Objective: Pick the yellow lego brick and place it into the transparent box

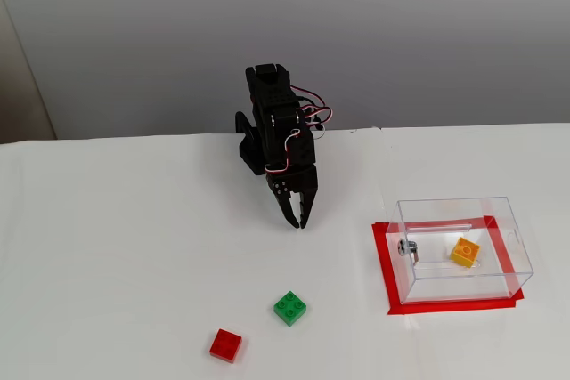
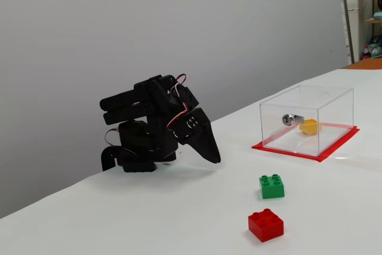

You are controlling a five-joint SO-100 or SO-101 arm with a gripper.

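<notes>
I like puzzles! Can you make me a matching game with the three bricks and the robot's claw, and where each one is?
Things:
1. yellow brick
2. green brick
3. red brick
4. gripper

Places or states:
A. on the table, nearest the bottom edge in a fixed view
B. inside the clear box
C. shut and holding nothing, above the table
D. on the table between the red brick and the gripper

Pairs: 1-B, 2-D, 3-A, 4-C
</notes>
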